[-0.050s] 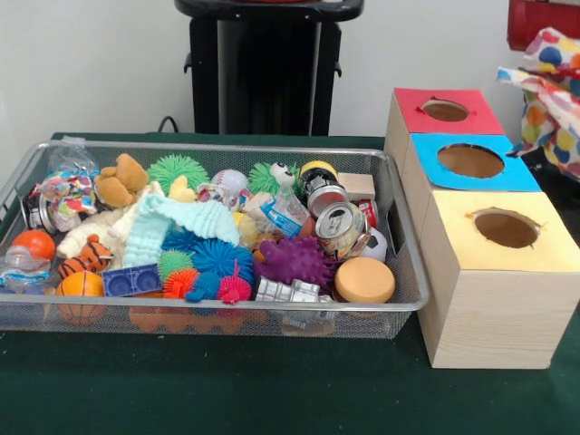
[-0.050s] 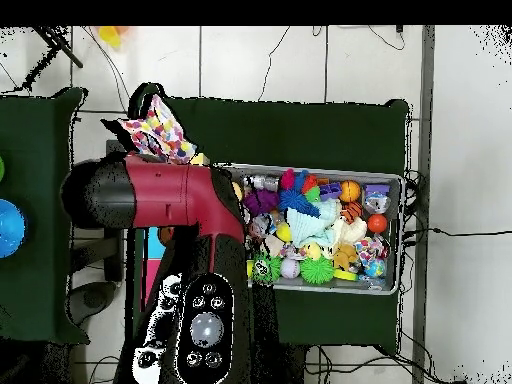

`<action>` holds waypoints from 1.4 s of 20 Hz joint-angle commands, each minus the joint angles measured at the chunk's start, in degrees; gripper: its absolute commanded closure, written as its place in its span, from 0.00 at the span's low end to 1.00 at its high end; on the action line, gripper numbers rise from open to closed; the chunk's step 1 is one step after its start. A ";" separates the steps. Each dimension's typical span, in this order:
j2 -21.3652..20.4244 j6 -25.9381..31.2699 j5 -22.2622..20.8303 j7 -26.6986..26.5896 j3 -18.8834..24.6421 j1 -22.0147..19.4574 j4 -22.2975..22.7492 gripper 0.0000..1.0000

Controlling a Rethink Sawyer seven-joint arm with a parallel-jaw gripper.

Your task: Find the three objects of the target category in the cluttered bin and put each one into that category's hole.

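- Your arm [image 2: 175,200] shows up in both views, parked over the three boxes beside the bin. The jaws are clenched on a polka-dot cloth.
- The wire mesh bin [image 1: 403,263] is packed: spiky rubber balls like the purple one [image 1: 294,261], a crushed drink can [image 1: 340,227], a teal knitted cloth [image 1: 177,222], a tiger plush [image 1: 84,256] and a teddy bear [image 1: 120,179]. Nothing tells you which category is the target, so the objects you still need, beyond the polka-dot cloth in your grip, are somewhere in that heap, some probably half buried.
- Biggest risk I'd guess: going down into the pile and pinching two things at once, or snagging the cloth and dragging its neighbours out.
- Spiky balls will likely squish and pop free, and the can could roll.
- The red hole [image 1: 445,110], blue hole [image 1: 470,160] and yellow hole [image 1: 506,228] sit in a tight row, so a sloppy release could land in the wrong box or bounce off a rim.
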 commanded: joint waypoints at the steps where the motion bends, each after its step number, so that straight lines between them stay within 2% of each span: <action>1: -0.12 6.03 1.45 10.09 0.84 -0.82 7.42 1.00; 6: -0.52 6.27 -0.27 8.30 -0.49 -1.05 8.37 1.00; 11: -0.44 4.72 -0.35 6.32 0.24 -2.42 9.66 1.00; 21: -0.23 3.29 -0.88 5.26 0.54 -2.63 11.16 1.00; 28: -1.48 1.62 -1.15 4.22 1.05 -2.89 14.15 1.00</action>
